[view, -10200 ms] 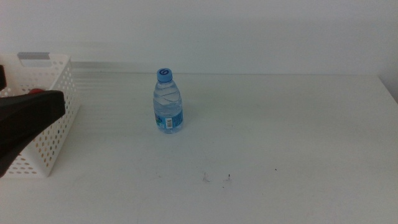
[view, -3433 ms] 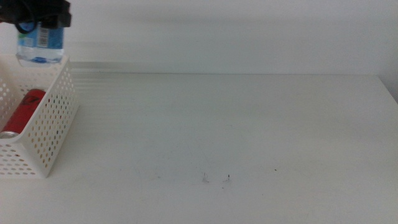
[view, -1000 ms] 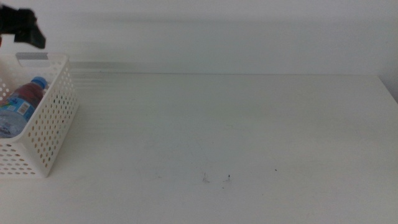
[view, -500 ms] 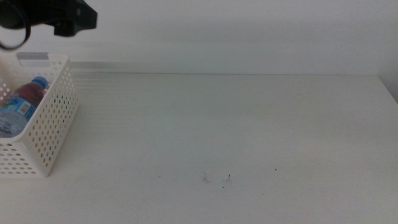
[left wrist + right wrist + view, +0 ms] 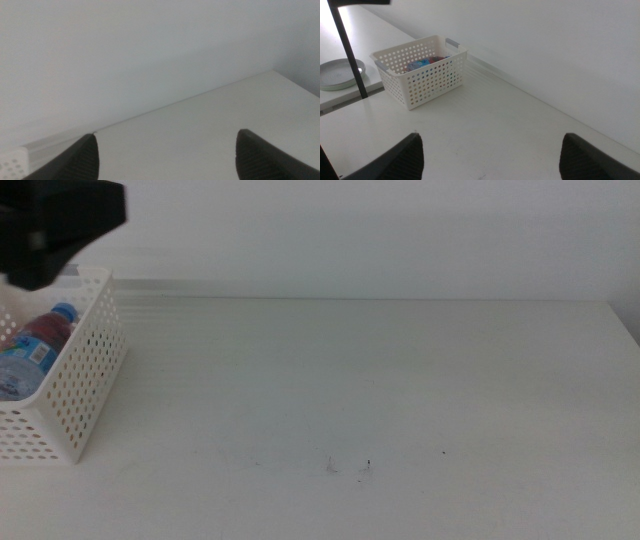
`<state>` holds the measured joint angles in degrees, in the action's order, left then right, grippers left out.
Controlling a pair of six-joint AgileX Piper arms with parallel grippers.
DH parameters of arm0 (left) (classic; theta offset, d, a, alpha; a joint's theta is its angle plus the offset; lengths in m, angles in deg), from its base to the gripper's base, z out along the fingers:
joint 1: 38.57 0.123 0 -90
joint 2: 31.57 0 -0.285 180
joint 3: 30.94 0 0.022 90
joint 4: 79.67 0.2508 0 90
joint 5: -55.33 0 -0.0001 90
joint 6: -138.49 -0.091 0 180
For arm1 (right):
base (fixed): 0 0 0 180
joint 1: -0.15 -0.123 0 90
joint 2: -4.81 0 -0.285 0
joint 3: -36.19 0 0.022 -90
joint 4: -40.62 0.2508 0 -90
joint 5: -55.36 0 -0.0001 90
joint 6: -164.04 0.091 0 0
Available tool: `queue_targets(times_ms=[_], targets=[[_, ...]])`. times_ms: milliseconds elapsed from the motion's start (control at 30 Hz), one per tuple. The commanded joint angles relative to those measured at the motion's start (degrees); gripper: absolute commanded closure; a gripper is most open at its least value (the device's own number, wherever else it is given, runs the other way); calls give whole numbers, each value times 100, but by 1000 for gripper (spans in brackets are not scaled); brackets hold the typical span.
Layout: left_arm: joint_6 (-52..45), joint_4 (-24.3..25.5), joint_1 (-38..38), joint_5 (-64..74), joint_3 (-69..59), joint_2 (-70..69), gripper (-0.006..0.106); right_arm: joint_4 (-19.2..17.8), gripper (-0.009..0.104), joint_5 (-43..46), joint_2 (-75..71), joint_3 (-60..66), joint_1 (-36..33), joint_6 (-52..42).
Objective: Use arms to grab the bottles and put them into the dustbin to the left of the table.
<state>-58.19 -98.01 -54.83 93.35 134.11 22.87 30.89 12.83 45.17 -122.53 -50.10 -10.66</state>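
The white perforated dustbin (image 5: 80,380) stands at the table's left edge. A clear blue-capped water bottle (image 5: 25,360) lies in it on its side, with a red can (image 5: 40,332) partly hidden behind it. My left arm (image 5: 60,220) hangs as a dark blur above the bin's far corner. In the left wrist view the left gripper (image 5: 167,152) is open and holds nothing. The right gripper (image 5: 492,155) is also open and empty, out of the middle view, looking across the table at the dustbin (image 5: 420,70).
The white table (image 5: 380,380) carries a few tiny dark specks (image 5: 345,467) near its front. Beyond the bin, the right wrist view shows a grey round dish (image 5: 337,74) on a lower surface and a black upright pole (image 5: 350,50).
The left arm has swung above the bin and now looks larger and closer to the camera. The water bottle lies still in the bin.
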Motion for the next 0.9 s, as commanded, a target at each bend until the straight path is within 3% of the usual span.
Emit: queue_targets(times_ms=[0, 533, 700, 800, 867], targets=[[26, 97, -37, -50, -45, -203, 7, -29, 13, 49, -22, -29, 0, -14], [26, 229, -37, -50, -45, -413, 7, -29, 13, 49, -22, -29, 0, -14], [26, 504, -8, -1877, -981, -770, 7, -62, 13, 884, -296, 1008, 178, -15], [26, 1193, 199, -2275, -1949, -1284, 7, 386, 13, 1152, -385, 1894, 656, -15], [26, 1201, 431, -2167, -2580, -1698, 7, 789, 13, 1565, -426, 2469, 1223, -15]])
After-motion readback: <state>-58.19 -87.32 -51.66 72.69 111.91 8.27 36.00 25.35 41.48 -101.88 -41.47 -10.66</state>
